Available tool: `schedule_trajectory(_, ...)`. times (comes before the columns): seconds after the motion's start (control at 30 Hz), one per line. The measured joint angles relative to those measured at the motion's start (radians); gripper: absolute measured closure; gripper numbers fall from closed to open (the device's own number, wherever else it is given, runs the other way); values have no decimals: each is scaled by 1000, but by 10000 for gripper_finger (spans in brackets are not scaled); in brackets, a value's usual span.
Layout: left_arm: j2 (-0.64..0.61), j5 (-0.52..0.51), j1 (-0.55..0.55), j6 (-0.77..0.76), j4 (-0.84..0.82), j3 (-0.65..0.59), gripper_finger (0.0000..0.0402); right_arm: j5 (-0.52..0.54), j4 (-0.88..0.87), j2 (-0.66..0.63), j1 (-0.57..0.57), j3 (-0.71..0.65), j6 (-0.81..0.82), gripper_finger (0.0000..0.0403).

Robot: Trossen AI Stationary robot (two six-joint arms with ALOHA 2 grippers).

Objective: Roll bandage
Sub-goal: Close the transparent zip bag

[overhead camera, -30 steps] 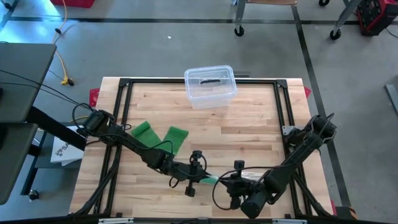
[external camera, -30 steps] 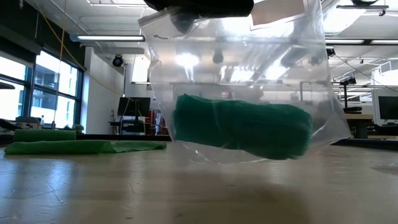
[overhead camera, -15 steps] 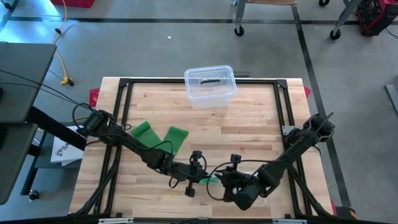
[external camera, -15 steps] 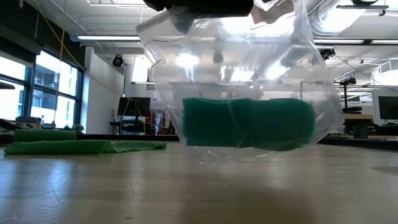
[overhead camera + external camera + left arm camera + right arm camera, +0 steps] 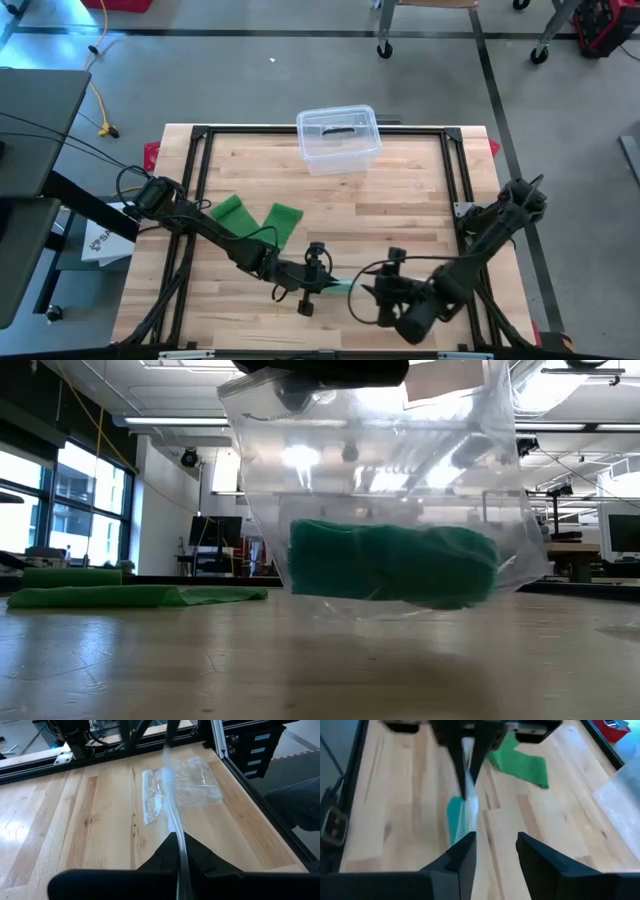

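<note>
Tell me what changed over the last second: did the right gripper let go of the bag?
Yes. The right gripper opened and drew back from the plastic bag toward the table's right. The left gripper stays shut on the bag's top edge, the rolled green bandage inside. The loose green bandages and clear container haven't moved.

No readable text, label, brand, number or sign showing anywhere. Dark marks appearing on the white sheet (image 5: 100,240) lying beside the surface (image 5: 400,215) in the high view, but too small for making out.
</note>
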Motion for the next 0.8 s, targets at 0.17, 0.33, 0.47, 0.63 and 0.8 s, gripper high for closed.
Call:
schedule_trajectory(0.17,0,1,0,0,-1,0,401,-13,18,-2,35,-23,13,274)
schedule_trajectory(0.33,0,2,0,0,-1,0,401,44,197,14,32,-88,-57,275)
schedule_trajectory(0.47,0,2,0,0,-1,0,401,93,275,13,24,-123,-76,276)
schedule_trajectory(0.63,0,2,0,1,-1,0,401,85,295,13,10,-127,-85,308)
schedule_trajectory(0.8,0,3,1,8,-1,0,401,29,287,16,4,-127,-130,388)
